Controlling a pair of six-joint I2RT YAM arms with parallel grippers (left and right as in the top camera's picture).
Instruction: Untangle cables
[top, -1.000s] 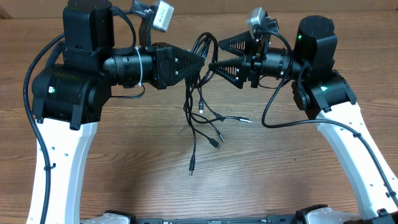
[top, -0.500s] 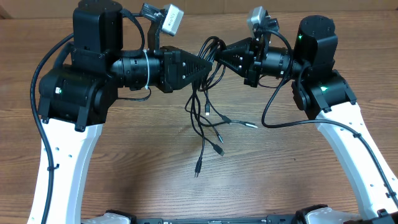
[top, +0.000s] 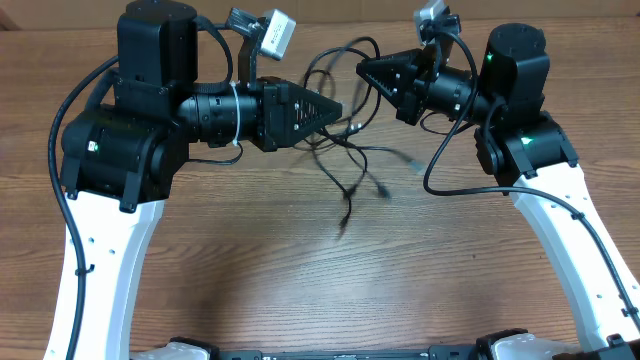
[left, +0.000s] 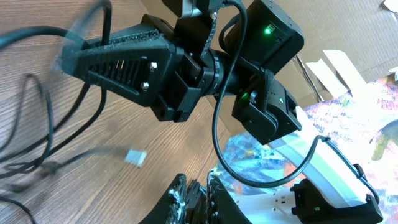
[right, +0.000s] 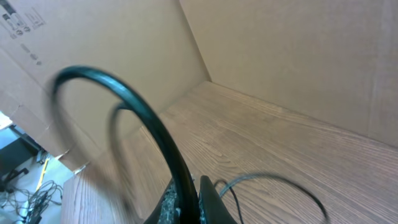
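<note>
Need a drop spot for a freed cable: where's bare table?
Crowded: back middle, cables hanging between left gripper and right gripper. Free: front-centre table, bordered by left arm, right arm and the dangling cable ends.

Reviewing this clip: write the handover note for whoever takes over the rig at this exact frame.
Left gripper: just starting to open, held above the table. Its wrist view shows no strand between the fingers.
Right gripper: shut on a loop of the cables, held up.
Cables: bunched between the two grippers, loose ends hanging and motion-blurred.
Done: bundle picked up.
Left: the strands cross in one clump, so separate them and lay each out apart.
</note>
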